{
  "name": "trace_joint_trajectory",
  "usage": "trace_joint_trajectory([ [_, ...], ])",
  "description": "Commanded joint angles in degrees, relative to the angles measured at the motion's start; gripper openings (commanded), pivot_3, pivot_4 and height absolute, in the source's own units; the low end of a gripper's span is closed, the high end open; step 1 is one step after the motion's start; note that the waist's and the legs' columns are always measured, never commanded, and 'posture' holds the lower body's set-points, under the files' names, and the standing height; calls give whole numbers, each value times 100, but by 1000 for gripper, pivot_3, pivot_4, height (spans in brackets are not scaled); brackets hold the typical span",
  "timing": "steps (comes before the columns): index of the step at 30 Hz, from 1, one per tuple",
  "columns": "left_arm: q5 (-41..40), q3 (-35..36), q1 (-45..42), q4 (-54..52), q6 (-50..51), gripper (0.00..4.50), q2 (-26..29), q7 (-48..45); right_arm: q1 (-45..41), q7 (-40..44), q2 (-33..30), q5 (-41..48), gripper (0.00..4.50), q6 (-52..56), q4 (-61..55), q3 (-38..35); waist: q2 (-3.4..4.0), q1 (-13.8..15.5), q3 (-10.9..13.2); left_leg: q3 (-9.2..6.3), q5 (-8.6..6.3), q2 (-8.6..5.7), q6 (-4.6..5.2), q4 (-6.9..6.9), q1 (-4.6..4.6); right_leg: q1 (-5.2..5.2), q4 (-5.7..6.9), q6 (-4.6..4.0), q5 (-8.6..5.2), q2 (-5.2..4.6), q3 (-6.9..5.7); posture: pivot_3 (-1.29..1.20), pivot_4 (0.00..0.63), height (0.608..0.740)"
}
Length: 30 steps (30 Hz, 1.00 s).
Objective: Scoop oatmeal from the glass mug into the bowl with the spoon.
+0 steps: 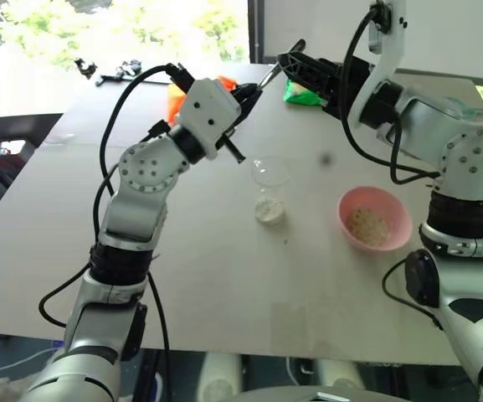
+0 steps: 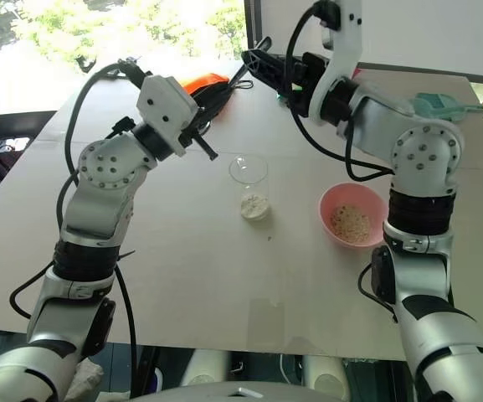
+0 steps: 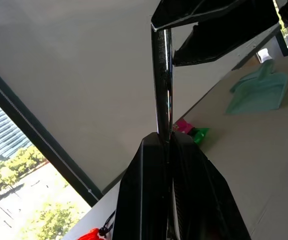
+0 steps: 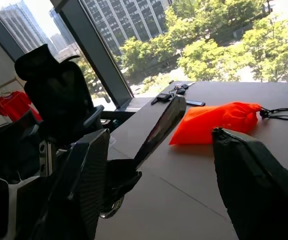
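Above the table's far side, my left gripper [image 1: 248,94] is shut on the silver spoon [image 1: 273,71], whose free end slants up toward my right gripper [image 1: 288,63]. In the right wrist view the spoon [image 4: 161,122] lies between the right gripper's spread black fingers [image 4: 91,170], nearer one of them; those fingers are open. In the left wrist view the spoon [image 3: 162,85] rises from my closed left fingers [image 3: 148,190]. The glass mug [image 1: 269,186] stands mid-table with oatmeal [image 1: 268,209] at its bottom. To its right is the pink bowl [image 1: 397,235], holding some oatmeal [image 1: 367,224].
An orange bag [image 4: 218,120] and a green packet [image 1: 301,94] lie at the table's far side. A teal dustpan [image 2: 440,105] sits at the far right. Small black items [image 1: 124,71] lie at the far left corner. An office chair [image 4: 59,95] stands beyond the table.
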Motion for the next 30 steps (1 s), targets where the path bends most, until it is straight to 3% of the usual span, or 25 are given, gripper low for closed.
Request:
trace_joint_trajectory([
  [1, -54, 149, -18, -215, -146, 0, 21, -101, -248, 70, 35, 104, 2865, -9, -36, -189, 0, -11, 0, -1, 0, 0, 0, 1, 1, 0, 3, 0, 0, 1, 0, 0, 150, 740],
  [7, 0, 136, 24, -265, -285, 0, 31, -211, -373, 334, -55, 115, 2865, 231, 107, -131, 1, -39, 0, 0, 0, 1, 0, 1, 6, -1, 9, 0, 0, 4, 4, 0, 150, 740],
  [11, -11, 134, 49, -314, -354, 0, 15, -254, -387, 471, -79, 83, 1755, 330, 161, -148, 1, -35, 0, 1, 0, 2, 0, 1, 5, -1, 8, 0, 0, 3, 4, 0, 150, 740],
  [15, -45, 160, 76, -363, -392, 0, 4, -265, -386, 602, -134, 72, 38, 455, 167, -119, 2, -33, 1, 1, 0, 1, 0, 1, 5, -1, 8, 0, 0, 3, 4, 0, 150, 740],
  [23, -49, 202, 160, -394, -264, 0, -106, -116, -393, 620, -127, 50, 38, 503, 280, -218, 2, -33, 1, 2, 0, 2, 0, 1, 6, -1, 9, 0, 0, 4, 5, 0, 150, 740],
  [26, -913, 488, 185, -453, 297, 0, -224, -396, -418, 508, -157, -16, 38, 428, 448, -363, 2, -35, 1, 2, 0, 2, 0, 1, 5, -1, 8, 0, 0, 4, 5, 0, 150, 740],
  [30, -1772, 1077, 161, -653, 1087, 1400, -276, -256, -497, 286, -237, -17, 0, 345, 735, -677, 2, -38, 1, 0, 0, 5, 0, 3, 5, -1, 10, 0, 0, 4, 5, 0, 150, 740],
])
